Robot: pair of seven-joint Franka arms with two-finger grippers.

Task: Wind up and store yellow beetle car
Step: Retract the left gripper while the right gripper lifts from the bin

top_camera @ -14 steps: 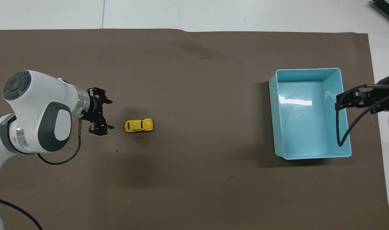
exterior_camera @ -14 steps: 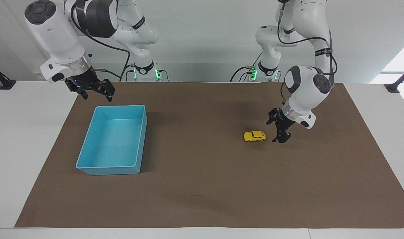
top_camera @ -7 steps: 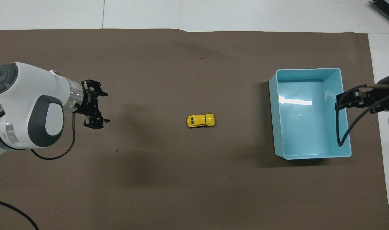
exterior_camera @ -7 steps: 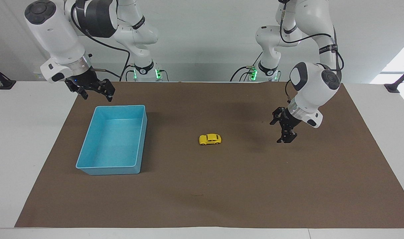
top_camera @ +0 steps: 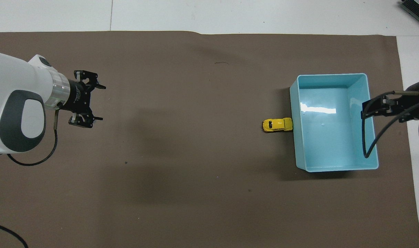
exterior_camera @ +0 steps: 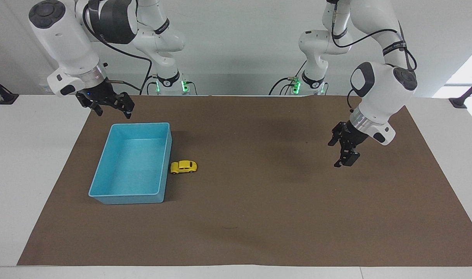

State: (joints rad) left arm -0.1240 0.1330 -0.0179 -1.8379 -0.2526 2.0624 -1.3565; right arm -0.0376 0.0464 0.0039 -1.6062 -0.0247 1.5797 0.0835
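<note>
Facing view high across table [exterior_camera: 236, 271], overhead steeply down, both sharing brown mat [top_camera: 195, 155]

One yellow beetle car [exterior_camera: 184, 167] [top_camera: 278, 125] sits on the mat, nose against the one blue bin [exterior_camera: 104, 182] [top_camera: 333, 167], on the bin's side toward the left arm's end. One brown mat [exterior_camera: 259, 217] [top_camera: 195, 193] covers one white worktop [exterior_camera: 34, 162] [top_camera: 230, 13]. Two grippers are in view, both empty with jaws apart: one left gripper [exterior_camera: 343, 151] [top_camera: 92, 103] and one right gripper [exterior_camera: 111, 106] [top_camera: 378, 107]
</note>
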